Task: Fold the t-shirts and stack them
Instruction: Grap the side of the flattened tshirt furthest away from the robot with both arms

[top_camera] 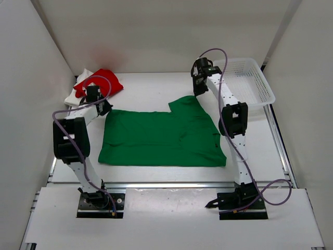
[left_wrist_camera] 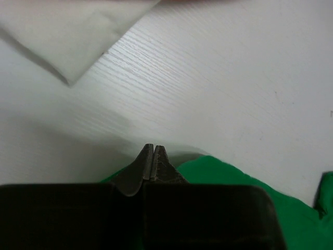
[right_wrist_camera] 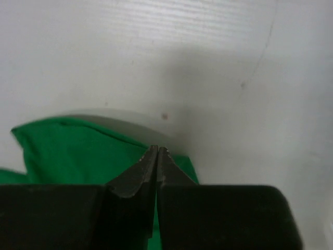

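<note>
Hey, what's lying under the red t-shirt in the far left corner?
A white t-shirt pokes out from beneath the red t-shirt; most of it is covered, so its folds cannot be seen.

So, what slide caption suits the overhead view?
The left tool and right tool pinch the far edge of the spread green t-shirt; red t-shirt and white t-shirt lie bunched far left.

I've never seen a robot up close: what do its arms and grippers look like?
The left arm and right arm are slim white tubes with chunky black joints, on black base plates. A thin purple cable loops along each. The left gripper and right gripper each end in two dark, tapering fingers.
</note>
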